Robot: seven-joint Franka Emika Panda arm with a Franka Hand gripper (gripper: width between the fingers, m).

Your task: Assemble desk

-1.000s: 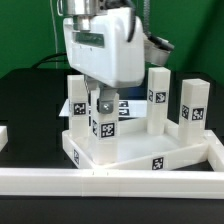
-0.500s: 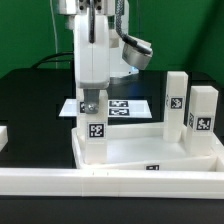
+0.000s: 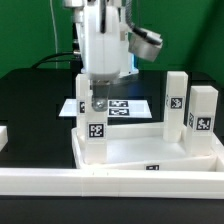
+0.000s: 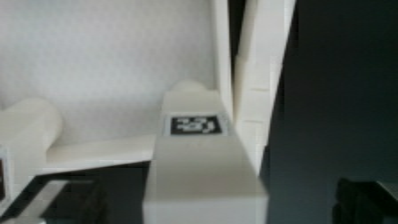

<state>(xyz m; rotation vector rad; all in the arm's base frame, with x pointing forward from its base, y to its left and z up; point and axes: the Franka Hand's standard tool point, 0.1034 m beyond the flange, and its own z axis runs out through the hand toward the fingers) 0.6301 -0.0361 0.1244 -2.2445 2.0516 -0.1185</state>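
We see the gripper at the top of a tagged leg standing in the tabletop; its fingers are open and do not grip it.

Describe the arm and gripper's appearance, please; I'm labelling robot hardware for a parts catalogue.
The gripper hangs from a boxy, glossy white housing with rounded edges. A grey-and-white joint with a dark band sits beside it on the exterior view's right. The fingers are small and dull grey metal. A dark cable runs beside the housing; no markings are clearly visible.
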